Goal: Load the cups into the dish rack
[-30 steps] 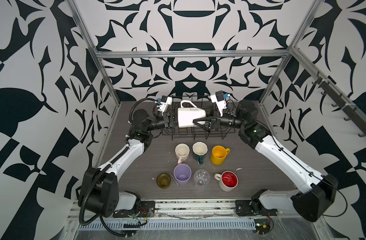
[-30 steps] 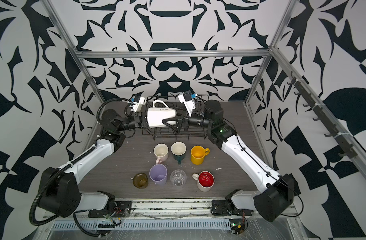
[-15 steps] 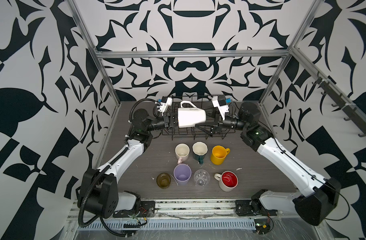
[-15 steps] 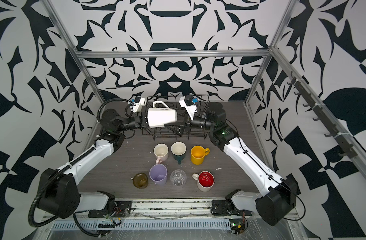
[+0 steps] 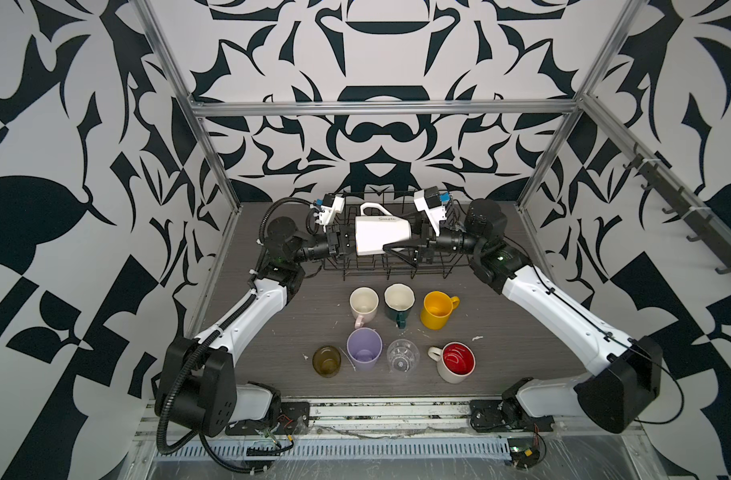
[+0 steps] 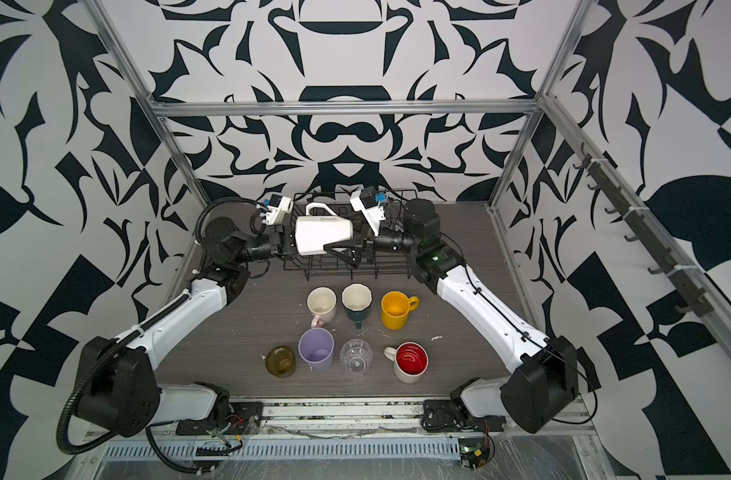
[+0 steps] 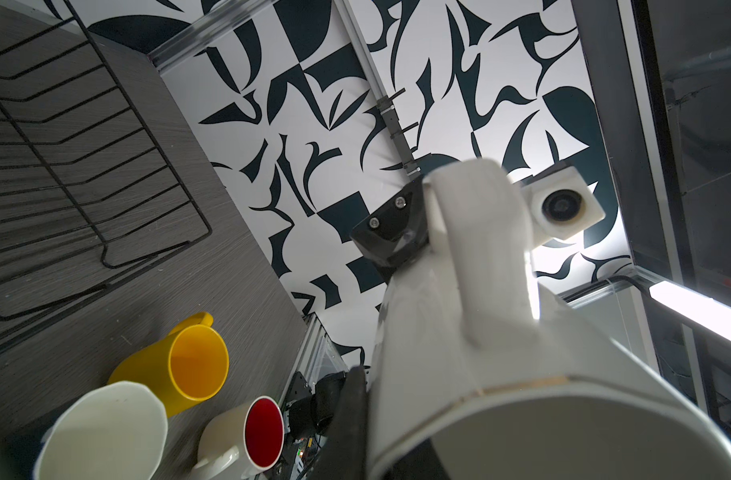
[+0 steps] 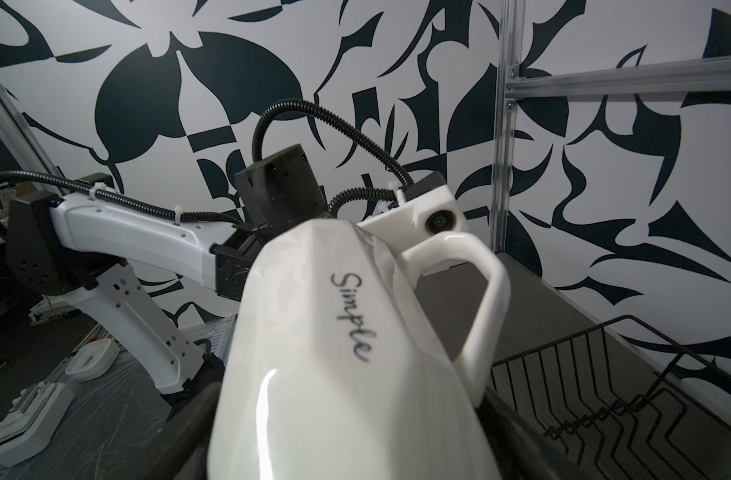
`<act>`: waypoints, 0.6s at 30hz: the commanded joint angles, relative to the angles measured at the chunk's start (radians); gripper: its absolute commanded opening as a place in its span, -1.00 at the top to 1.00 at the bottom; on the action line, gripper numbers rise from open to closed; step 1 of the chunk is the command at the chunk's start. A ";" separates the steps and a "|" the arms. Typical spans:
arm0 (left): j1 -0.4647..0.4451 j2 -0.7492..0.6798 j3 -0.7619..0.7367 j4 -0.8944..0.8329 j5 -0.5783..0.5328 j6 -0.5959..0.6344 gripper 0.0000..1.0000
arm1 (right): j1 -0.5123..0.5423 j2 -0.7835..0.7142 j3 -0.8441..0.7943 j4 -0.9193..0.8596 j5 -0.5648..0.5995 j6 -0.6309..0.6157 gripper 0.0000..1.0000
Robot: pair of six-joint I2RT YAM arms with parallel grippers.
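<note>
A white faceted mug (image 5: 380, 235) hangs on its side above the black wire dish rack (image 5: 455, 261), handle up. My left gripper (image 5: 349, 245) is shut on the wall of its wide rim, one finger (image 7: 351, 411) outside. My right gripper (image 5: 403, 240) stands open around the mug's narrow end, with dark fingers (image 8: 189, 419) on both sides of the body; contact is unclear. On the table in front stand pale pink (image 5: 363, 302), dark green (image 5: 399, 301), yellow (image 5: 437, 309) and red-lined (image 5: 458, 361) mugs, a lilac tumbler (image 5: 364, 348), an olive glass (image 5: 326, 360) and a clear glass (image 5: 402, 359).
The rack stands at the back of the grey table (image 5: 521, 353), close to the patterned rear wall, with nothing seen in it (image 7: 106, 137). Metal frame posts (image 5: 214, 174) rise at the back corners. Both forearms slope in from the front corners.
The right gripper has slid in along the mug's narrow end and its jaws have narrowed slightly. The left gripper and the mug have barely moved.
</note>
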 commanded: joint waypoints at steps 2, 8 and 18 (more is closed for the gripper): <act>0.004 -0.034 0.020 0.066 0.008 -0.015 1.00 | 0.001 0.006 0.057 0.094 -0.039 0.058 -0.85; 0.004 -0.035 0.022 0.063 0.011 -0.014 1.00 | 0.006 0.035 0.074 0.089 -0.046 0.082 -0.81; 0.004 -0.029 0.030 0.057 0.013 -0.014 1.00 | 0.018 0.069 0.104 0.069 -0.065 0.097 0.05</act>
